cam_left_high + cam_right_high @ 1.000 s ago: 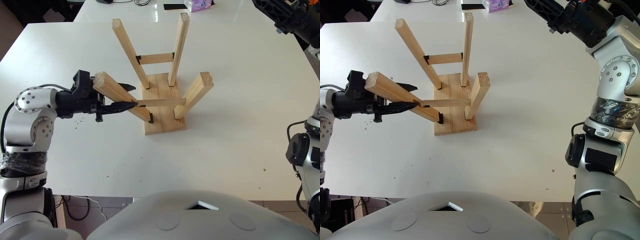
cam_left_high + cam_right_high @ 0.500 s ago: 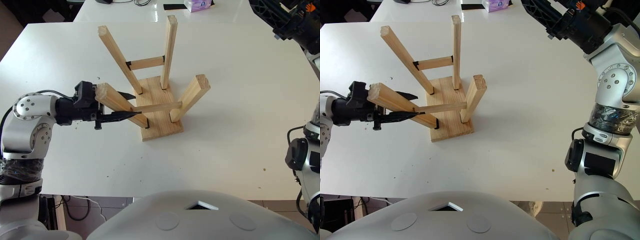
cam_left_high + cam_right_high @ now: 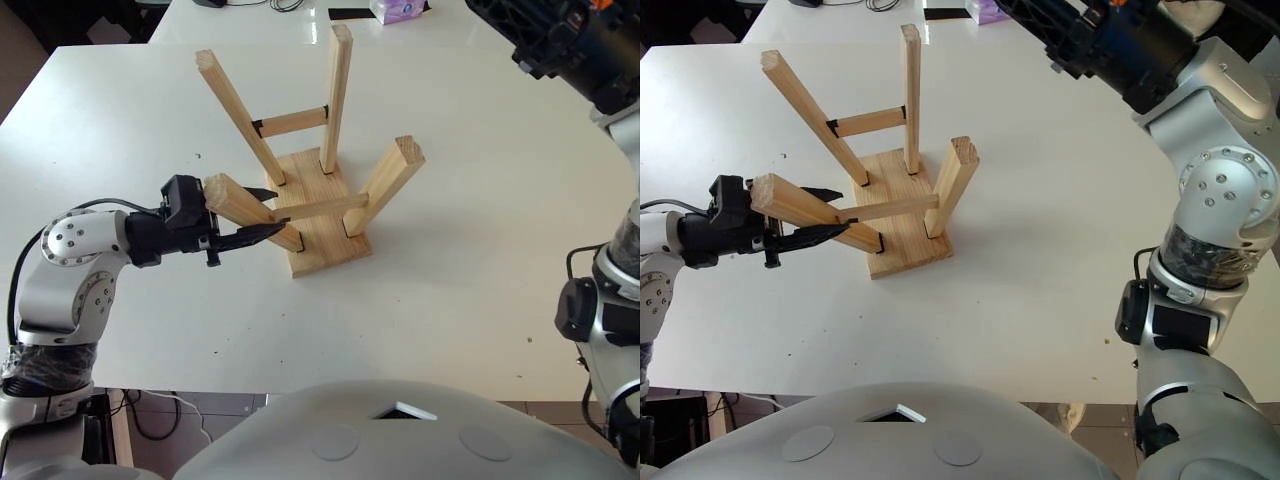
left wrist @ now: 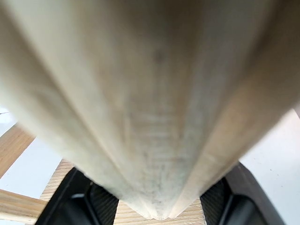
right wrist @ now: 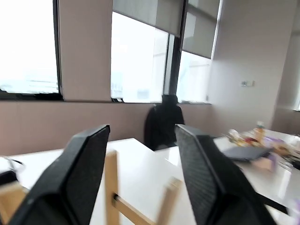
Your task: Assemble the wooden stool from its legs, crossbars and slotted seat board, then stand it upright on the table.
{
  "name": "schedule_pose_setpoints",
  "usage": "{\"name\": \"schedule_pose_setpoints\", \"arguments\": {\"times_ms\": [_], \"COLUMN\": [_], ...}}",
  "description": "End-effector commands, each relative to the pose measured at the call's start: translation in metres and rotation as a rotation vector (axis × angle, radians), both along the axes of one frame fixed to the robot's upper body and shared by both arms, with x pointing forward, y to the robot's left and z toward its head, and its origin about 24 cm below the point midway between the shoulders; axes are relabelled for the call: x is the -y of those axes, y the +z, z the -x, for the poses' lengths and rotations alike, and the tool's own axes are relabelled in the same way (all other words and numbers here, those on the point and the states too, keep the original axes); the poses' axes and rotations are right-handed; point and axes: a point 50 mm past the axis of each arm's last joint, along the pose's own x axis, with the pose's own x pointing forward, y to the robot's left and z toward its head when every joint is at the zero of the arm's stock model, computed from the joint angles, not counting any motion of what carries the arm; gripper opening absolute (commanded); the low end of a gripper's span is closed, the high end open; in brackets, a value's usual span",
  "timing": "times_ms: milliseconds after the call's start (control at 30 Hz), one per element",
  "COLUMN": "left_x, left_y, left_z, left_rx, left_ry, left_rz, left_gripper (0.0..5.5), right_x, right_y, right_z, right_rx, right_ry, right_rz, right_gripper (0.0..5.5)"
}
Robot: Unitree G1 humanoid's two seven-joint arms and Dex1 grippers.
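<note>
The wooden stool lies upside down, its seat board (image 3: pixel 325 235) on the white table (image 3: pixel 480 250) and its legs pointing up. Two far legs (image 3: pixel 240 115) (image 3: pixel 336 95) are joined by a crossbar (image 3: pixel 292 123). A second crossbar (image 3: pixel 322 207) links the near right leg (image 3: pixel 385 185) to the near left leg (image 3: pixel 232 198). My left gripper (image 3: pixel 272 209) is shut on that near left leg, one finger on each side; the leg (image 4: pixel 154 103) is also seen close up from the left wrist. My right gripper (image 3: pixel 1050 25) hangs high over the table's far right, open, fingers (image 5: pixel 84 173) apart around nothing.
A second white table stands behind, with a tissue box (image 3: pixel 398 10) and a black flat object (image 3: pixel 348 14) on it. Bare table surface spreads to the right of the stool and along the front edge.
The stool has shifted and turned a little on the table with the left gripper holding its leg. The raised right arm has swung to the left, nearer above the stool.
</note>
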Motion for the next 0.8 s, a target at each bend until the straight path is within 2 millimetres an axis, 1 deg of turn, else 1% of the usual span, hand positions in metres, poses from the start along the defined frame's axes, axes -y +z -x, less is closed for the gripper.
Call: {"name": "schedule_pose_setpoints", "arguments": {"times_ms": [33,67,167,233,267,300,433,567,667,733,800], "left_x": [0.001,0.003,0.01,0.014,0.015,0.016,0.021,0.028,0.032,0.03,0.025], "left_y": [-0.011,-0.012,-0.017,-0.02,-0.02,-0.02,-0.016,-0.016,-0.012,-0.007,-0.007], "left_z": [0.006,0.006,0.004,0.001,0.0,-0.002,-0.005,-0.011,-0.017,-0.021,-0.024], "left_rx": [-0.039,-0.036,-0.032,-0.024,-0.025,-0.023,-0.031,-0.065,-0.086,-0.097,-0.105], "left_ry": [0.101,0.12,0.156,0.18,0.192,0.203,0.207,0.234,0.244,0.241,0.251], "left_rz": [-0.018,-0.013,-0.023,-0.052,-0.061,-0.078,-0.103,-0.102,-0.063,-0.023,-0.031], "left_gripper": [2.04,2.04,2.04,2.04,2.04,2.04,2.04,2.04,2.04,2.04,2.04], "right_x": [-0.044,-0.051,-0.061,-0.068,-0.071,-0.072,-0.077,-0.084,-0.092,-0.098,-0.102], "right_y": [0.033,0.031,0.004,-0.019,-0.026,-0.032,-0.044,-0.063,-0.08,-0.091,-0.099], "right_z": [0.033,0.035,0.024,0.028,0.03,0.031,0.033,0.032,0.029,0.027,0.026], "right_rx": [-0.06,-0.094,-0.234,-0.246,-0.244,-0.231,-0.172,-0.121,-0.09,-0.075,-0.063], "right_ry": [0.184,0.188,0.076,0.036,0.027,0.012,-0.022,-0.028,-0.021,-0.018,-0.019], "right_rz": [-0.206,-0.193,-0.086,0.068,0.119,0.167,0.261,0.376,0.446,0.476,0.498], "right_gripper": [1.91,1.69,1.23,0.95,0.79,0.64,0.05,0.0,0.0,0.0,0.0]}}
